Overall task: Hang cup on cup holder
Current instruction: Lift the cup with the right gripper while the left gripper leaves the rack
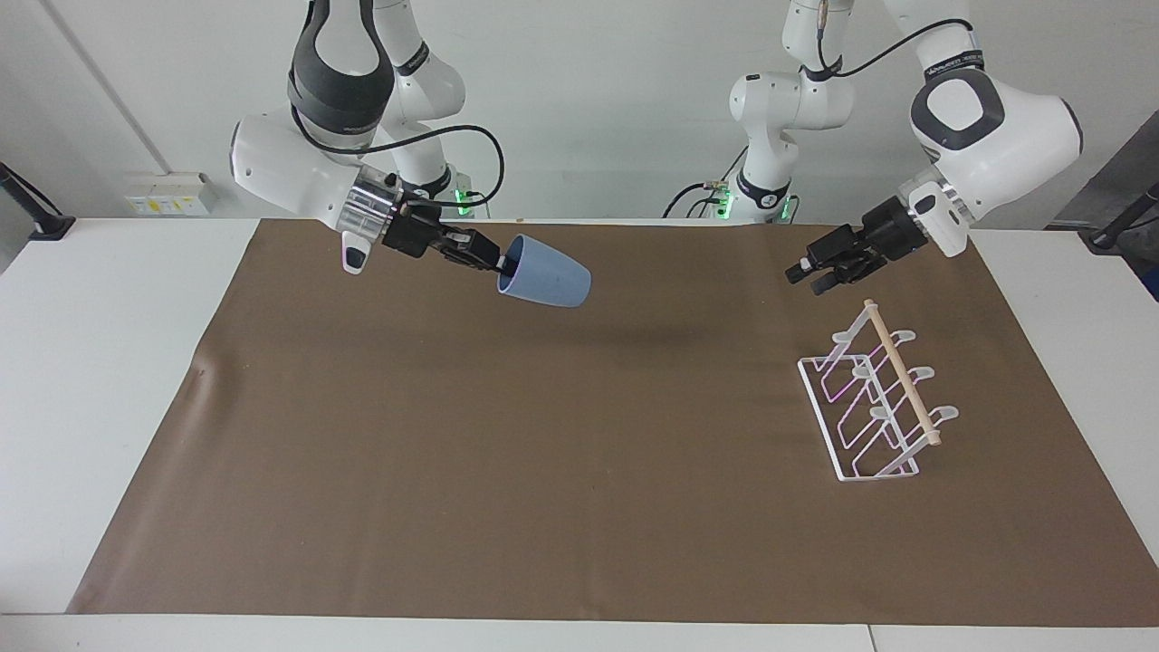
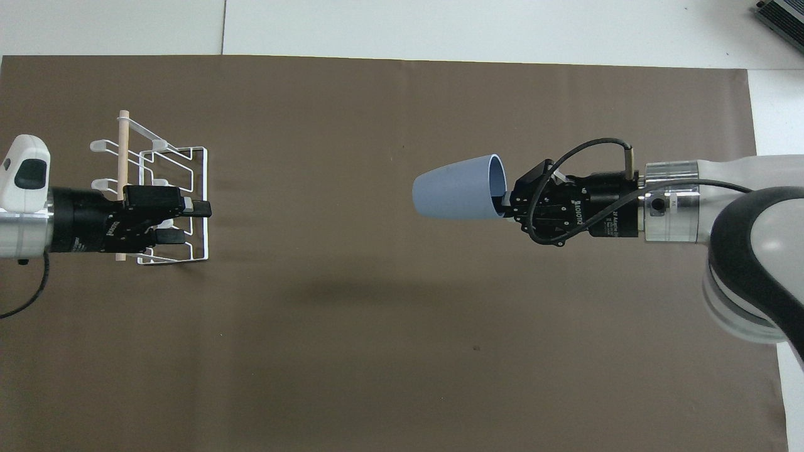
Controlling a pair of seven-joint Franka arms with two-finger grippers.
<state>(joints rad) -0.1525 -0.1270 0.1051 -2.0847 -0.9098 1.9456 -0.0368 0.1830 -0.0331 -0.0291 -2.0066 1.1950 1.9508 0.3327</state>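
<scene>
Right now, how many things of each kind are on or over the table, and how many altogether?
Cup: 1, blue, held up by the right end effector
Cup holder: 1, white, standing on the mat
Brown mat: 1
Robot end effectors: 2, the left end effector open and empty
Total: 5

Matte plastic cup (image 1: pixel 544 274); white wire cup holder (image 1: pixel 874 403) with wooden dowel.

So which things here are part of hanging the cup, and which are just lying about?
Part of the job:
- cup, gripped at its rim by the right gripper, in the air
- cup holder, with no cup on it
- left gripper, open, raised near the holder

Lying about:
- brown mat
</scene>
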